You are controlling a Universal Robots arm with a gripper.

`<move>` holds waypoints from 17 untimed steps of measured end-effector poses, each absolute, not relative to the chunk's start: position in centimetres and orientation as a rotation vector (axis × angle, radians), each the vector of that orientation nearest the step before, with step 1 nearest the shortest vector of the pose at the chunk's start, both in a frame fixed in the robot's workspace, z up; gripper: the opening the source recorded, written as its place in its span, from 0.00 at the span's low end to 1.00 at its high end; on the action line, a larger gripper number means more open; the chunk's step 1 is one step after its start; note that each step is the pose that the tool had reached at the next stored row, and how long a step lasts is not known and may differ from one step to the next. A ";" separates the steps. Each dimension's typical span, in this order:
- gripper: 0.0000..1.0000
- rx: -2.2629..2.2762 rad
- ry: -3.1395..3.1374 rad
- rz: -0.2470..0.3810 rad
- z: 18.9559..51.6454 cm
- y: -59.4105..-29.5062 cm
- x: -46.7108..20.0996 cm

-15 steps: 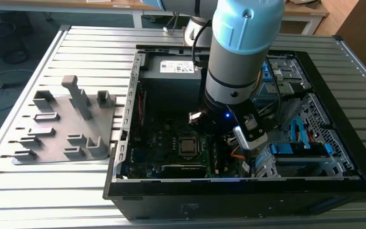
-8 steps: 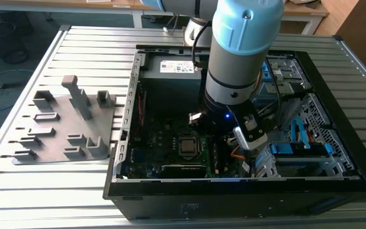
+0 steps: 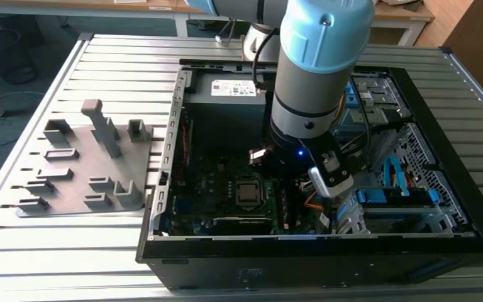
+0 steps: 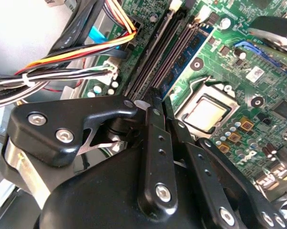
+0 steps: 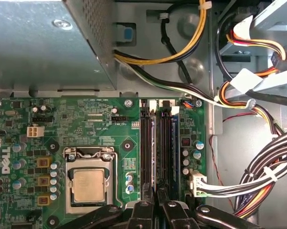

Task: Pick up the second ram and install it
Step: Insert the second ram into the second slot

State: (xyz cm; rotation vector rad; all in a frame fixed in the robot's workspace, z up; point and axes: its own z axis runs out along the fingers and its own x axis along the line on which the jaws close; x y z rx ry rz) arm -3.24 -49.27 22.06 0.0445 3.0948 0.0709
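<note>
My gripper point(image 5: 158, 202) is down inside the open computer case point(image 3: 161, 207), over the memory slots point(image 5: 146, 143) beside the processor point(image 5: 88, 183). Its two black fingers point(image 4: 155, 138) stand close together, pinching the end of the second ram point(image 5: 156, 148). The ram shows edge-on as a thin strip running along a middle slot, low in or on it. How deep it sits is hidden. In the exterior view the arm point(image 3: 317, 75) reaches straight down into the case and covers the slots.
The grey holder tray point(image 3: 82, 163) with upright blocks lies on the table at the exterior view's left. Bundled cables point(image 5: 258, 176) run close beside the slots. The metal power supply box point(image 5: 38, 43) and blue drive cables point(image 3: 392, 176) border the motherboard.
</note>
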 end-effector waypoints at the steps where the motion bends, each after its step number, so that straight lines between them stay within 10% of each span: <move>1: 0.14 0.037 3.095 0.071 22.1 -49.3 -3.2; 17: 0.14 0.002 3.096 0.083 21.7 -49.1 -3.2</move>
